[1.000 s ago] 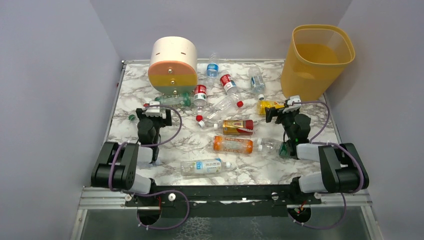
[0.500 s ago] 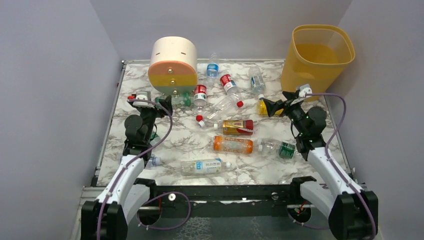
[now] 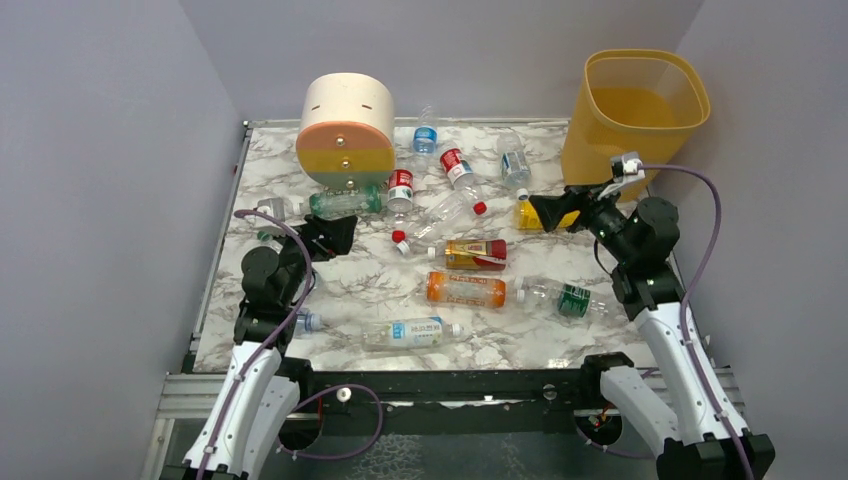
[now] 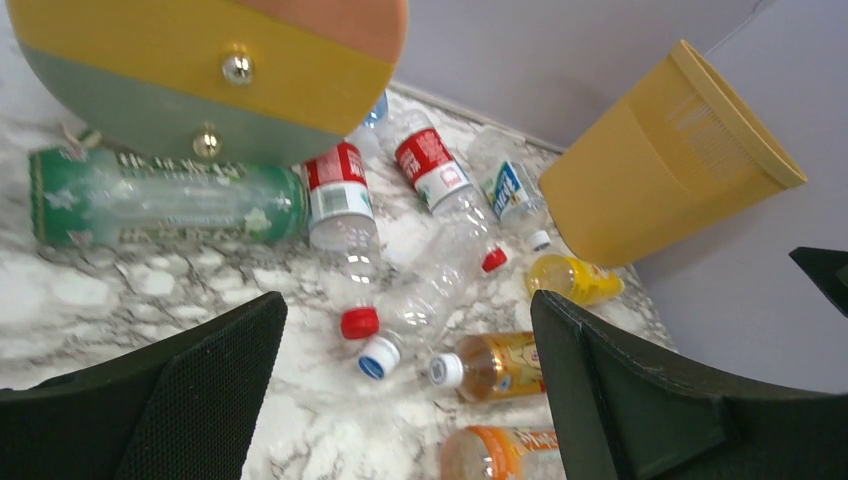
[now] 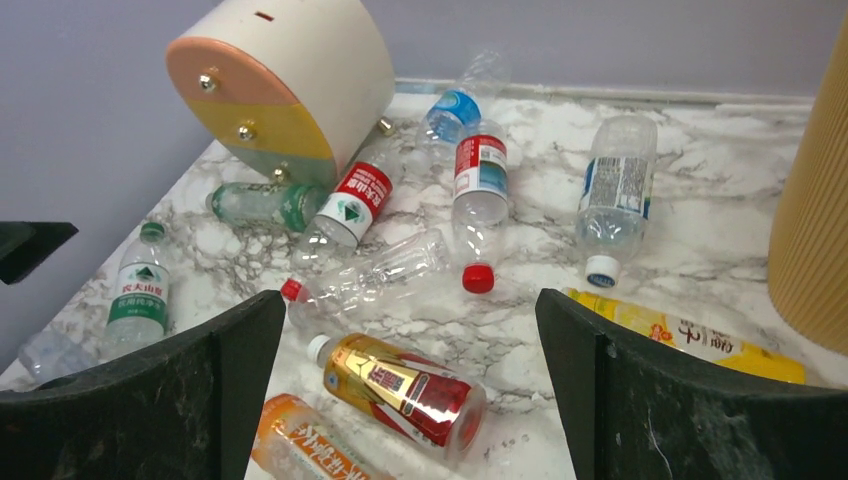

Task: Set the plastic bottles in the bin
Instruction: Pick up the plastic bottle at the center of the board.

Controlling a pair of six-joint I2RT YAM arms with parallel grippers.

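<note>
Left pincer (image 3: 338, 235) and right pincer (image 3: 545, 213) gape wide, empty. Lower your right onto the yellow bottle (image 5: 690, 337) just beneath it; grip mid-body, square across; bin (image 3: 640, 110) just beyond.

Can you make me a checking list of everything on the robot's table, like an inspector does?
Surface: marble-look table, flat, no spills seen.
Job's things: plastic bottles lie scattered on their sides, one orange bottle near the middle; the bin stands upright at the far right corner, no bottle seen inside.
Clutter: round drawer unit at the far left, a green-labelled bottle lying at its foot.
Hands: left hand open, holding nothing; right hand open, holding nothing, near the bin.
Cables: purple cables loop along both arms, none seen caught on bottles.
Surroundings: plain walls on three sides; metal frame at the near edge.
</note>
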